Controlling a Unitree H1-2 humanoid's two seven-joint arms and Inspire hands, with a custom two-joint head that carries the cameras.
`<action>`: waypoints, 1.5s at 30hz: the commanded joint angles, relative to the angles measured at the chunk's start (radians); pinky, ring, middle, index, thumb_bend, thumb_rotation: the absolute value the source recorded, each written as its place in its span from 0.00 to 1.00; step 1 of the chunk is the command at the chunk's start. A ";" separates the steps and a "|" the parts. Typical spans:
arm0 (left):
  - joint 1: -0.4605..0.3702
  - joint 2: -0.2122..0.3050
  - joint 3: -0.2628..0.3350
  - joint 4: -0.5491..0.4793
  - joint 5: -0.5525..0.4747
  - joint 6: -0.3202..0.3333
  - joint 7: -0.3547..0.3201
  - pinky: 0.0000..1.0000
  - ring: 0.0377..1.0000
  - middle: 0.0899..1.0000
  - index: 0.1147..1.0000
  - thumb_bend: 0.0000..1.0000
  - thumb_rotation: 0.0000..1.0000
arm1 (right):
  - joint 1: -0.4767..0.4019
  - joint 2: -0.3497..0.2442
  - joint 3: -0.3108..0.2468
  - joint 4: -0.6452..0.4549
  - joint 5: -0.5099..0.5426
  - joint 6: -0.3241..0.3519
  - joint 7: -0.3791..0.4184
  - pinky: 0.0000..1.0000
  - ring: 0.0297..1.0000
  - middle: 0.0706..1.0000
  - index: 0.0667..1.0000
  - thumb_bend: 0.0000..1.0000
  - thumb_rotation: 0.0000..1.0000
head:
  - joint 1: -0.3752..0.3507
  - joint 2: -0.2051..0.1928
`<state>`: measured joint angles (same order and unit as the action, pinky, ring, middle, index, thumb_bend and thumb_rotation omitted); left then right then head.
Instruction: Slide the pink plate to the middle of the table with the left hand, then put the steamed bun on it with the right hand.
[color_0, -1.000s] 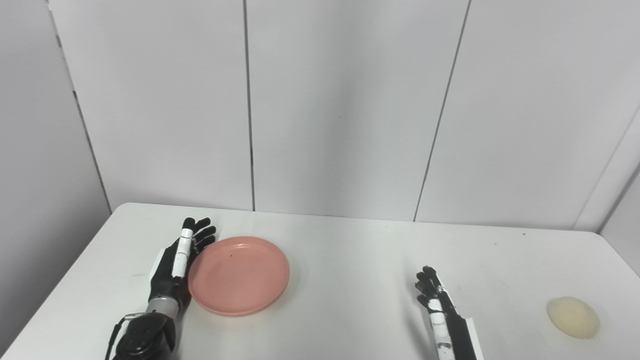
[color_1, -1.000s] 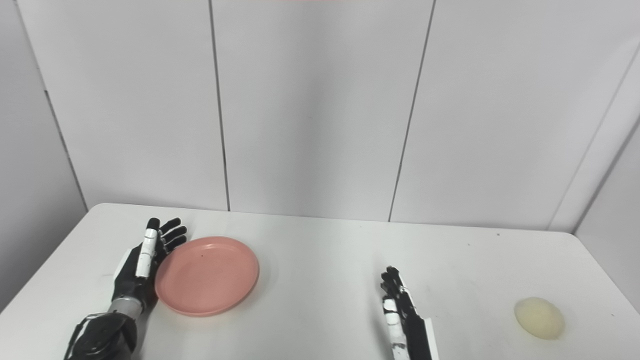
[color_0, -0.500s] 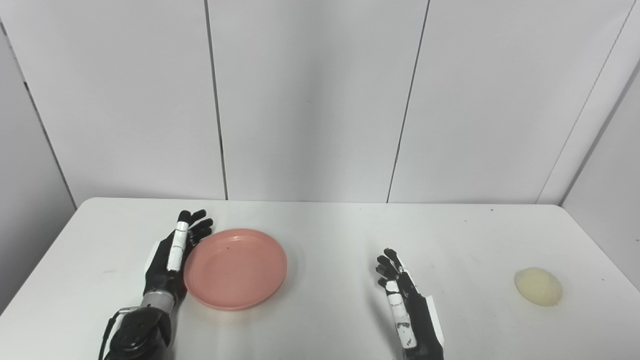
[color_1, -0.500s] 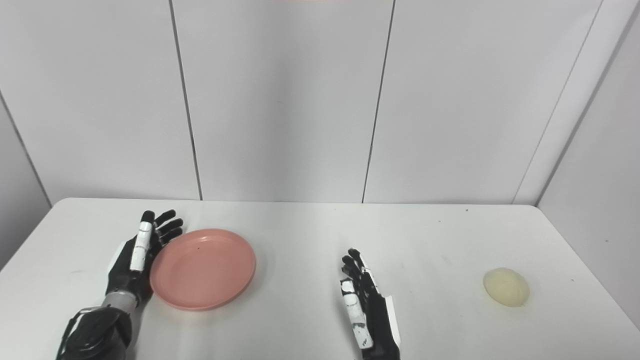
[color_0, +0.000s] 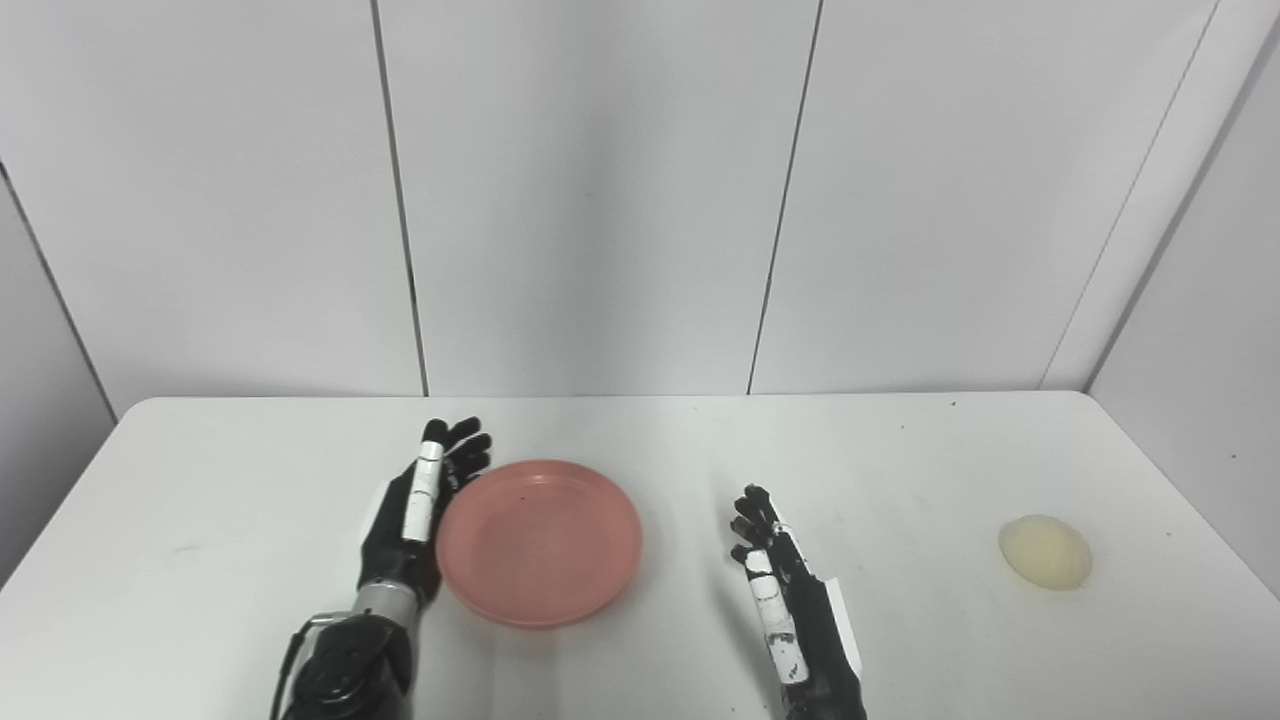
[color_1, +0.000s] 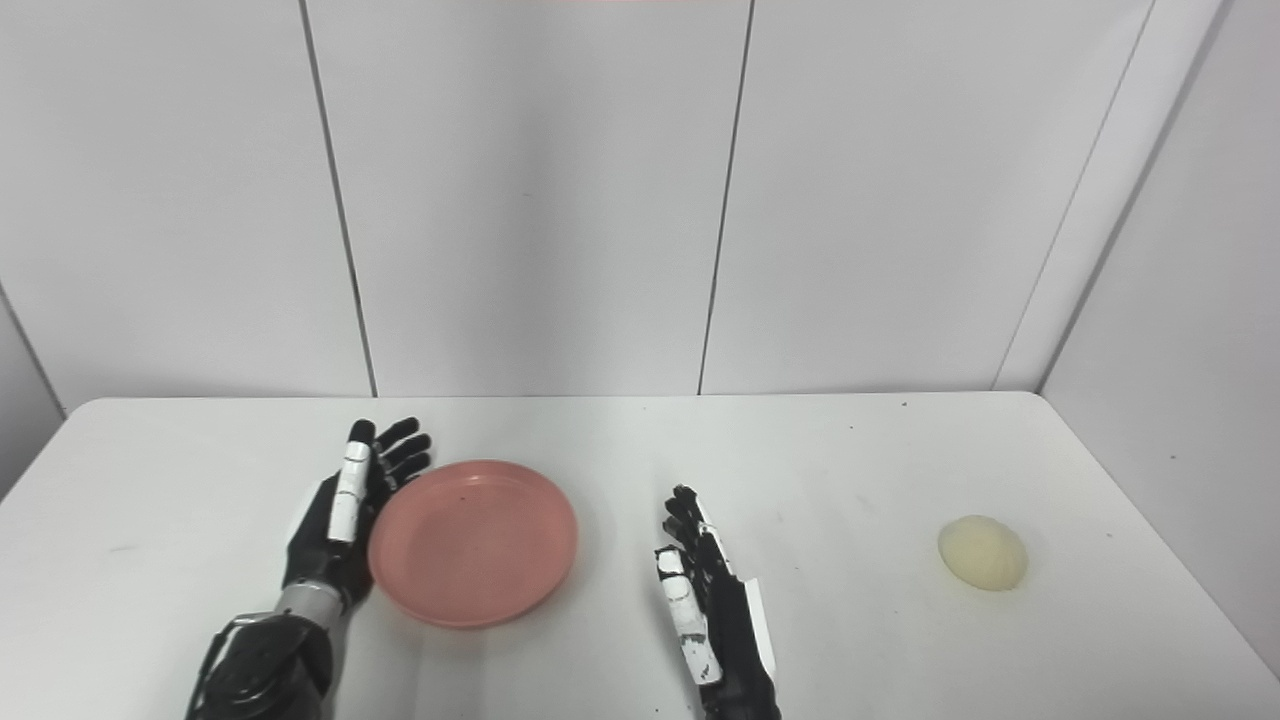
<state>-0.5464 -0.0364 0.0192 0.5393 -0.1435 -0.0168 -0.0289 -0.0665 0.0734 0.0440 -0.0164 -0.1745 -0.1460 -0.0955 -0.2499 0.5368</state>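
Observation:
The pink plate (color_0: 540, 541) lies flat on the white table (color_0: 200, 500), a little left of its middle. My left hand (color_0: 418, 510) stands open on its edge against the plate's left rim, fingers pointing away from me. My right hand (color_0: 780, 590) is open too, upright on the table to the right of the plate, with a gap between them. The steamed bun (color_0: 1045, 552), pale yellow and round, sits far right near the table's edge, well away from the right hand.
White wall panels stand behind the table's far edge (color_0: 600, 396). The right edge of the table runs close beside the bun.
The camera has swung, shifting the whole picture. Against the table, the left hand and the plate have moved right together, toward the middle. The right hand stays about where it was.

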 joint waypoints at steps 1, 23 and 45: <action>-0.006 -0.007 -0.001 -0.021 0.005 -0.003 -0.003 0.91 0.88 0.83 0.77 0.77 0.96 | 0.038 0.010 0.006 0.006 -0.014 0.024 -0.010 0.84 0.88 0.90 0.91 0.48 1.00 | -0.010 0.004; 0.062 -0.041 0.013 -0.145 -0.027 0.031 -0.023 0.89 0.86 0.81 0.76 0.79 0.93 | 0.027 0.015 0.013 0.043 -0.118 -0.054 -0.092 0.75 0.83 0.89 0.90 0.52 1.00 | -0.051 -0.006; 0.073 -0.042 0.008 -0.167 -0.017 0.038 -0.016 0.86 0.84 0.79 0.74 0.80 0.92 | -0.112 -0.257 -0.059 -0.189 -0.655 -0.008 -0.211 0.72 0.83 0.87 0.89 0.78 0.97 | -0.040 0.001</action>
<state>-0.4583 -0.0803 0.0277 0.3965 -0.1656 0.0223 -0.0413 -0.1468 -0.1792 -0.0070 -0.1584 -0.8150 -0.1890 -0.3222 -0.2899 0.5369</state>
